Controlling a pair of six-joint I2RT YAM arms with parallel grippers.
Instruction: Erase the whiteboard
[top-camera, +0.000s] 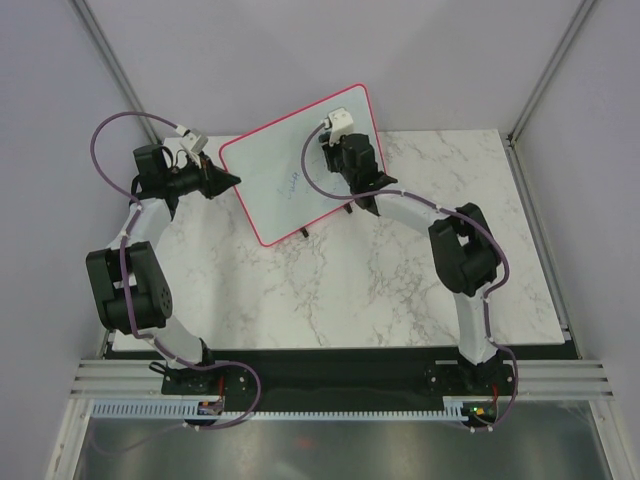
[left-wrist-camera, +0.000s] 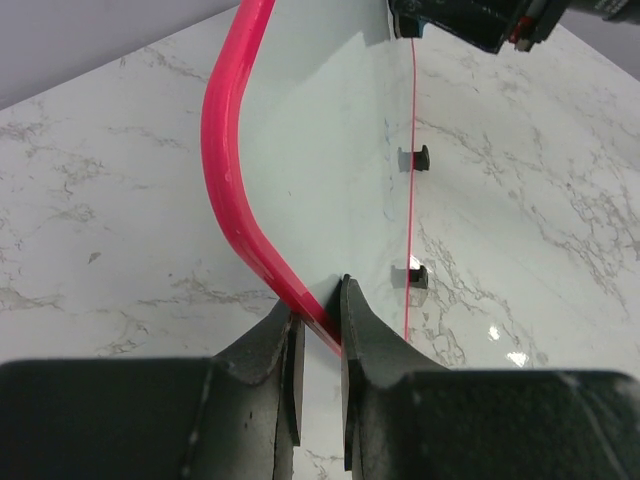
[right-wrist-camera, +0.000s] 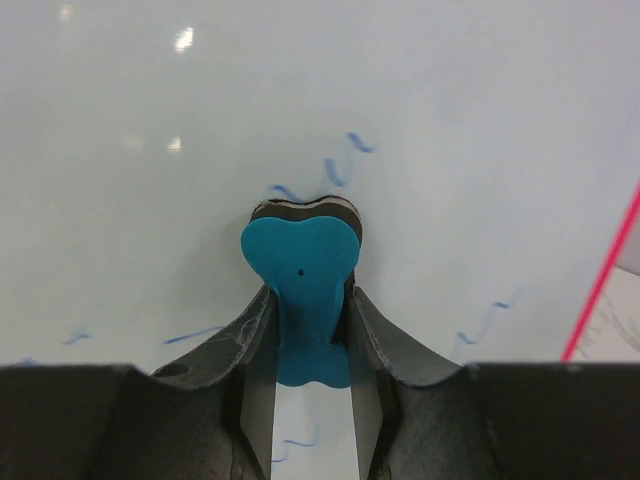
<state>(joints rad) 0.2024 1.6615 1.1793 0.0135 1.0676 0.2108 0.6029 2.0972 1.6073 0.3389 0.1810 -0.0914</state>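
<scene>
The right gripper (right-wrist-camera: 310, 292) is closed narrowly on a blue eraser (right-wrist-camera: 300, 255), its dark pad end pushed against the whiteboard (top-camera: 278, 150). Around the pad lie scattered blue strokes (right-wrist-camera: 336, 172), above it, to both sides, and below between the fingers. The left gripper (left-wrist-camera: 318, 305) pinches the pink frame (left-wrist-camera: 222, 150) at the board's left edge, steadying it. The board stands tilted on small black feet (left-wrist-camera: 412, 157) at the back of the marble table (top-camera: 400, 290). By my reading, wiping is under way and unfinished. The next move calls for sweeps with firm pad contact across each stroke, while the left grip braces the board so it neither slides nor tips. The strokes are loose fragments and spell nothing readable, and I can see no brand or label.
</scene>
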